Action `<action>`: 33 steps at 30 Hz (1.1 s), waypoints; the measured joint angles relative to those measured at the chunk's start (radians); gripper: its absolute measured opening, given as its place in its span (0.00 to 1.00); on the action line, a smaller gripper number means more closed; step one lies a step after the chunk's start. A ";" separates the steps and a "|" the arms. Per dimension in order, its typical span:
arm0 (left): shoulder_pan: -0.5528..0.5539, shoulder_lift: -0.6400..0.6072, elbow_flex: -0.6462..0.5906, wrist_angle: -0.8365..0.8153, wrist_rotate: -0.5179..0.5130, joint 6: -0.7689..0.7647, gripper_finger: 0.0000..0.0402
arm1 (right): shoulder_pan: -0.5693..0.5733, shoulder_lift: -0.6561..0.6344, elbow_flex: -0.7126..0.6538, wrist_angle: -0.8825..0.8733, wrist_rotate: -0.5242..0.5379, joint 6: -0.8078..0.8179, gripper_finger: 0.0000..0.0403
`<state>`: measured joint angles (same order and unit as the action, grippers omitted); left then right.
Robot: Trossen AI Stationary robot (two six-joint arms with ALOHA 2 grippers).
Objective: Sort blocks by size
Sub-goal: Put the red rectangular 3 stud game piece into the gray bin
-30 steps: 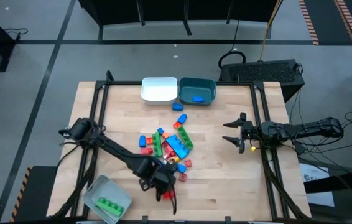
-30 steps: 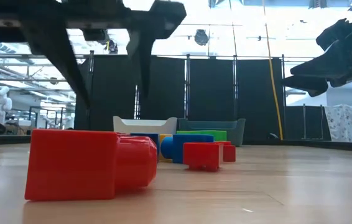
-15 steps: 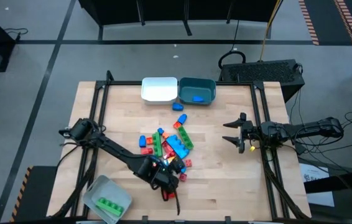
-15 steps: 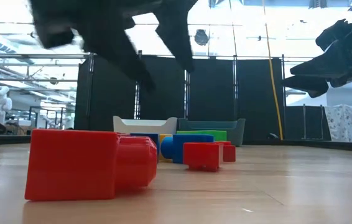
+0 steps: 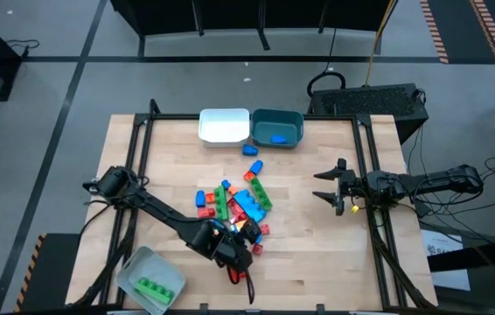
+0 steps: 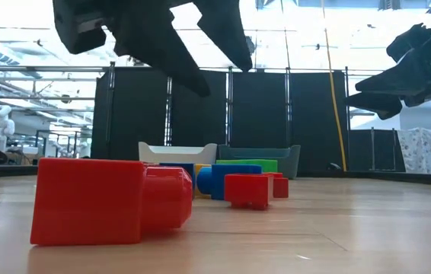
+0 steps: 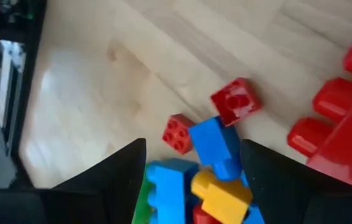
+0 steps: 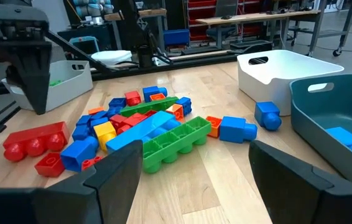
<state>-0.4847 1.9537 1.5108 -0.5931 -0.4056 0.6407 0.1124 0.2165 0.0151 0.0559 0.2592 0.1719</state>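
Many blocks (image 5: pixel 234 203) heaped just beside open left pincer (image 5: pixel 239 273)

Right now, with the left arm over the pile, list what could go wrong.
1. The left gripper hangs open right above the tightly packed blocks; closing there may catch two at once, or knock neighbours aside.
2. The long red brick lies at the table's near edge, beside that gripper; a sideways sweep could push it off.
3. The right gripper waits clear, likely no conflict.
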 joint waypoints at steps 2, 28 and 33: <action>0.003 0.004 -0.001 -0.007 0.012 0.002 0.65 | 0.000 0.000 0.000 0.000 0.000 0.000 0.69; -0.020 0.004 -0.001 -0.163 0.254 0.069 0.90 | 0.000 0.000 0.000 0.000 0.000 0.000 0.69; -0.031 0.004 -0.001 -0.145 0.294 0.134 0.90 | 0.000 0.000 0.000 0.000 0.000 0.000 0.69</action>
<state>-0.5158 1.9575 1.5097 -0.7379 -0.1119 0.7745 0.1127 0.2165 0.0151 0.0559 0.2592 0.1719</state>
